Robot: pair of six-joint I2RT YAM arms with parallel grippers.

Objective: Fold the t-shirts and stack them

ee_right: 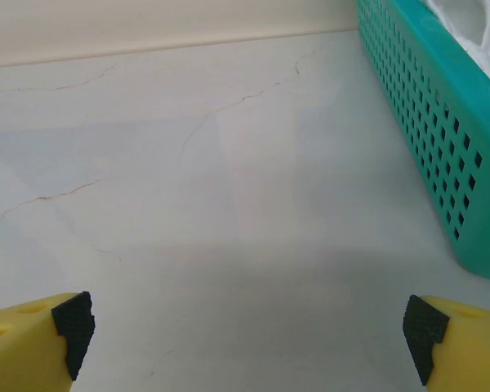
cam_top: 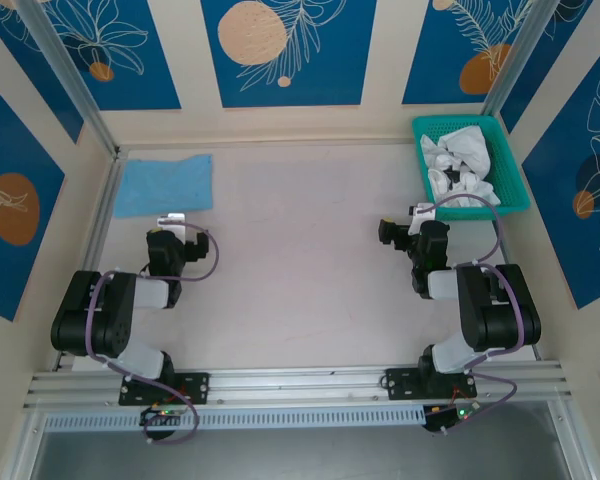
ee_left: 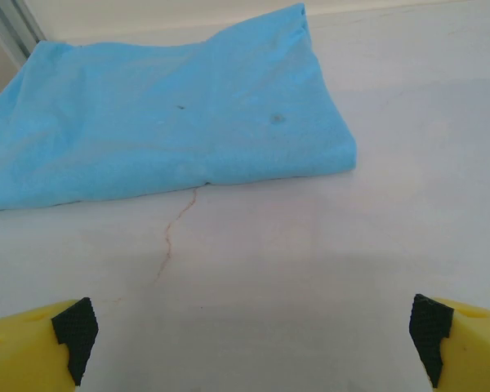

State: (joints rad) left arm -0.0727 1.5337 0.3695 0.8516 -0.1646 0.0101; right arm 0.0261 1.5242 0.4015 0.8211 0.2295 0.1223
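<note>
Left gripper, top view: left gripper (cam_top: 172,224) has its fingers spread wide with nothing between them; well apart from the teal plastic mesh basket (cam_top: 515,196), far off to its left.
Right gripper, top view: right gripper (cam_top: 417,218) also spread and empty; just near-left of the basket.
Blue shirt, top view: light-blue soft cotton t-shirt (cam_top: 163,185) lies as a flat folded rectangle, level with the basket and well away to its left.
White shirt, top view: white crumpled cloth t-shirt (cam_top: 460,165) bunched inside the basket; cannot tell if it is one piece or more.
Risk, top view: a pinch on a random bunch could bring the white shirt up twisted, or drag the light basket along.
Left gripper, left wrist view: left gripper (ee_left: 253,327) has yellow tips far apart, bare pale table (ee_left: 310,261) between them.
Blue shirt, left wrist view: light-blue t-shirt (ee_left: 163,122) flat, its near edge close ahead of the tips.
Risk, left wrist view: a low push forward could plough that edge and undo the fold.
Right gripper, right wrist view: right gripper (ee_right: 249,327) spread, holding nothing.
Basket, right wrist view: basket (ee_right: 441,122) wall sits near the right finger; white t-shirt (ee_right: 474,16) shows above the rim.
Risk, right wrist view: a swing toward the basket could clip the wall and shove it, or catch a tip in the holes.
</note>
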